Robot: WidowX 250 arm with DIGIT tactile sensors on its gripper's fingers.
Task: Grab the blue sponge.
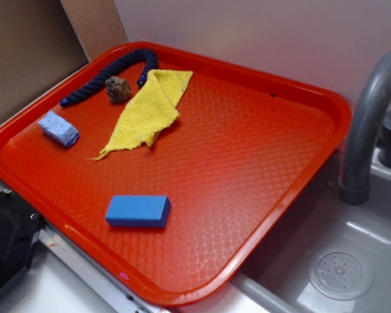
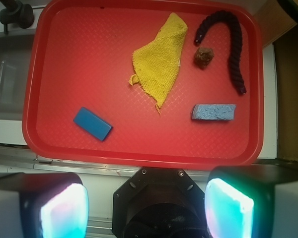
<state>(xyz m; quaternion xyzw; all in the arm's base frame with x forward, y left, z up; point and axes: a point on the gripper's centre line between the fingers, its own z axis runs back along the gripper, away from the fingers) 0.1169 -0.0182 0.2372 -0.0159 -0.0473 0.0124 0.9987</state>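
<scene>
A red tray [image 1: 260, 130] with a diamond-patterned floor sits across the edge of a grey sink [image 1: 352, 261], where a round drain cover [image 1: 341, 274] shows in the basin and a grey curved faucet [image 1: 368, 111] rises at the tray's far right corner. A pale wall stands behind, and brown board panels lean at the back left. On the tray, a yellow cloth [image 1: 150, 107] lies crumpled near the far edge, with a dark navy rope [image 1: 107, 75] curving around a small brown rock [image 1: 118, 89] just beside it. A smooth, saturated-blue block [image 1: 138, 210] rests toward the near edge, well apart from the rest. The blue sponge [image 1: 58, 128], pale and speckled, lies flat near the tray's left rim in the exterior view, below the rope's end; from my wrist camera it [image 2: 213, 111] appears right of centre, under the rock. My gripper [image 2: 146, 206] hangs above and outside the tray's near rim, looking down on the whole tray, touching nothing. My fingers [image 2: 64, 210] stand wide apart, their pads glowing teal-white at the bottom corners of the wrist view, with nothing between them.
</scene>
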